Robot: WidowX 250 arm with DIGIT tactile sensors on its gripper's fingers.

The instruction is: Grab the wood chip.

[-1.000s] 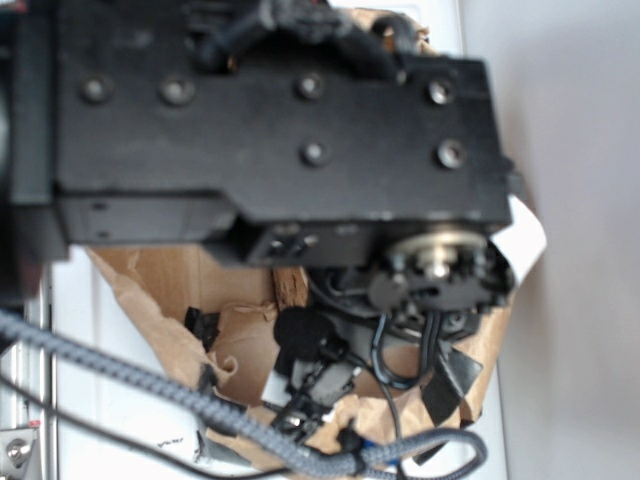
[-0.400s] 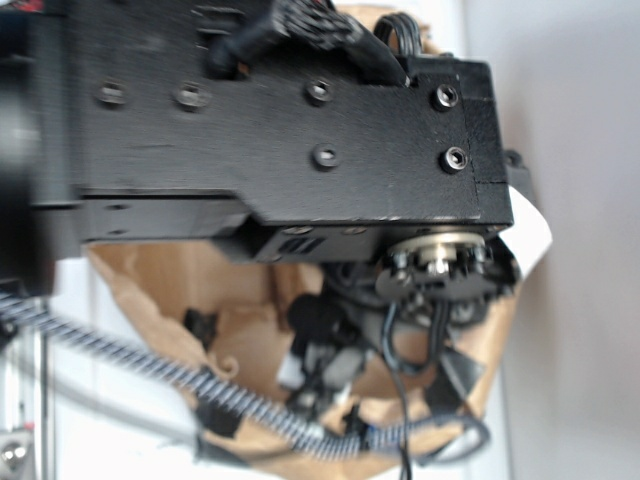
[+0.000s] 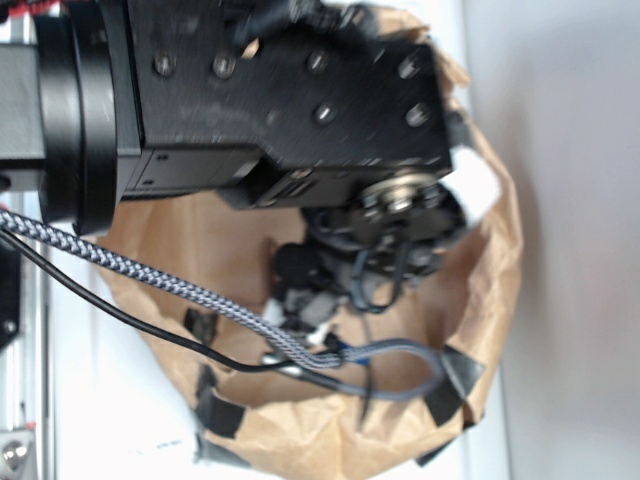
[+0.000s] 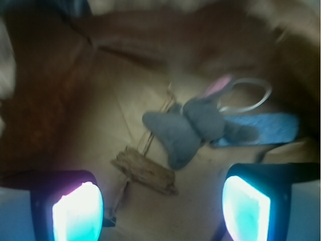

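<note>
Gripper [image 4: 160, 206]: I see its fingers spread apart, empty.
Chip [image 4: 144, 171]: flat on brown paper [image 4: 100, 120], between fingers.
Toy [image 4: 193, 128]: just beyond chip.

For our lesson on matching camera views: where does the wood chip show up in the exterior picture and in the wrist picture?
Exterior: not visible; the arm and cables cover the middle of the brown paper.
Wrist: the wood chip lies low centre, between the open fingers of the gripper, beside the grey plush toy.
Shared landmark: the brown paper lining.
</note>
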